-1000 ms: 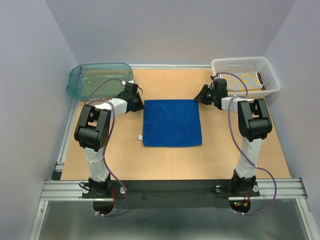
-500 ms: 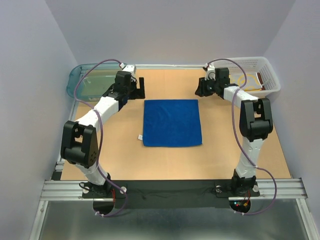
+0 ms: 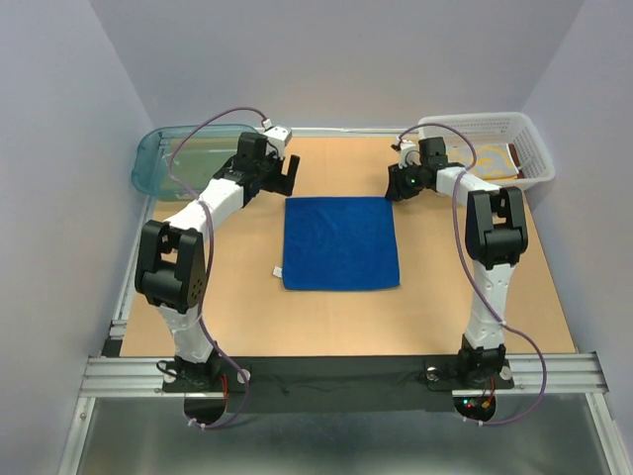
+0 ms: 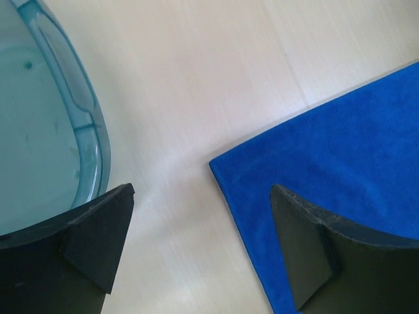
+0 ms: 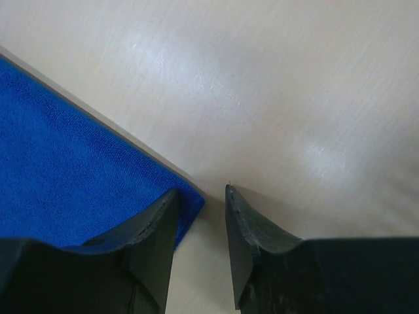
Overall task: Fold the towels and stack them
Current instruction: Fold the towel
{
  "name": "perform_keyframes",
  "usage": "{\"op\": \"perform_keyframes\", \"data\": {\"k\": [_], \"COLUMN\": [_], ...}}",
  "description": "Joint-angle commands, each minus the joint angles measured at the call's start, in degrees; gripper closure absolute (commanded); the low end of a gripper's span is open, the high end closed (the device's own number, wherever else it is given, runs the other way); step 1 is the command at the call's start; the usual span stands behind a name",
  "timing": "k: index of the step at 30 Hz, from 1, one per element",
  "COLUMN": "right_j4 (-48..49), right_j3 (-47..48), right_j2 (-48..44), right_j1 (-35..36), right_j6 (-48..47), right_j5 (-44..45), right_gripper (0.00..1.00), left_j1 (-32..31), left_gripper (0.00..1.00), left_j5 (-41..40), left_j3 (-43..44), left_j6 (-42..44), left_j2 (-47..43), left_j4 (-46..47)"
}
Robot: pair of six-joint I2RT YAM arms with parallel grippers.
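My white-and-black left arm (image 3: 213, 203) and right arm (image 3: 465, 183) reach far, with my black left gripper (image 4: 201, 193) spread wide and my black right gripper (image 5: 201, 191) parted narrowly, both empty.

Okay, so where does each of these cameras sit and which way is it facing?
Top external: above and behind the robot, facing down over the table; both arms show, left gripper and right gripper by the far corners of the blue towel.
Left wrist: on the left arm, looking down past its wide-open fingers at the towel's far-left corner and the teal tub.
Right wrist: on the right arm, looking down past narrowly parted fingers at the far-right corner.
Shared: towel in all three; tub in top and left wrist.
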Motion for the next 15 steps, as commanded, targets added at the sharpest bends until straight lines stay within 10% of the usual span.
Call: {"op": "perform_keyframes", "data": {"k": [1,15], "right_j4": [-2.93,-9.61], "right_j3": [2.56,4.58], "right_j2": [1.59,5.90], "right_j1": [0.05,1.28], "right_j6": [-2.01,-7.54], "right_j5": [0.07,-0.03], "right_gripper": [0.60,0.73], "left_j1": [-0.19,-0.28], "left_gripper": [0.06,0.13], "left_j5": [2.64,9.06], "left_j3": [4.39,13.00], "left_j6": [4.11,10.26], "left_j2": [1.20,12.89], "left_j4": [0.93,-5.57]}}
